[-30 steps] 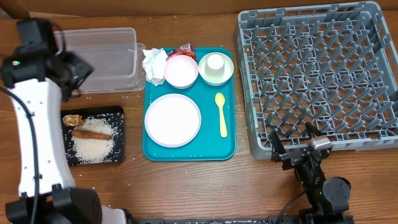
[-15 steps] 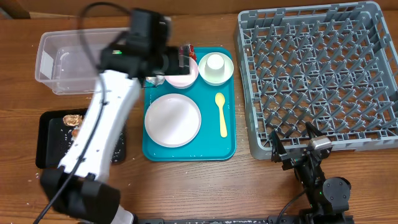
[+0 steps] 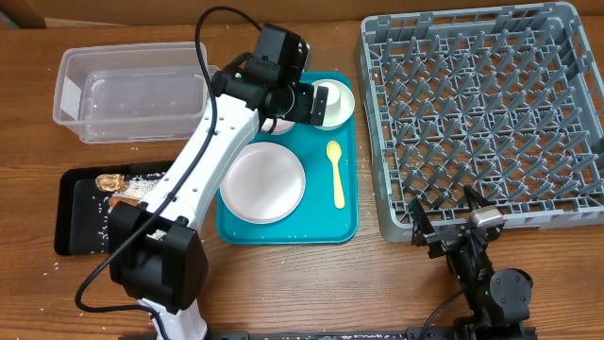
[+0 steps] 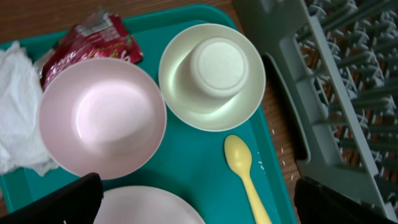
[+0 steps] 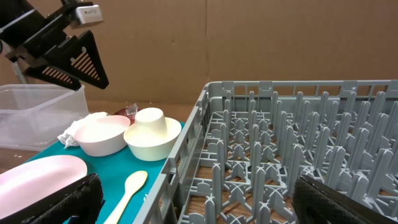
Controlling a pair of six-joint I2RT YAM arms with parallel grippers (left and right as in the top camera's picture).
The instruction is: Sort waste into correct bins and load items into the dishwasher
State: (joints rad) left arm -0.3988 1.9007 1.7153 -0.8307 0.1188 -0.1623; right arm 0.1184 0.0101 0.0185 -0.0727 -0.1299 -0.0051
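My left end effector (image 4: 199, 205) hangs wide open over the back of the teal tray (image 4: 193, 155). Far left on the table: clear tub (image 3: 132, 90), then black tray (image 3: 75, 212) with rice (image 3: 142, 184) and brown scraps (image 3: 111, 179). On the teal tray: napkin (image 4: 15, 106), soft and light, pinch a fold. Red wrapper (image 4: 90, 40), thin, probably slick, just behind the first bowl (image 4: 102, 115). That bowl is stiff and smooth, so grip the rim. Second bowl (image 4: 186, 99) holds a cup (image 4: 217, 62), seemingly upside down. Spoon (image 4: 245, 171) just in front. Dish rack (image 3: 481, 113) on the right. My right end effector (image 3: 442, 222) is wide open by its front edge.
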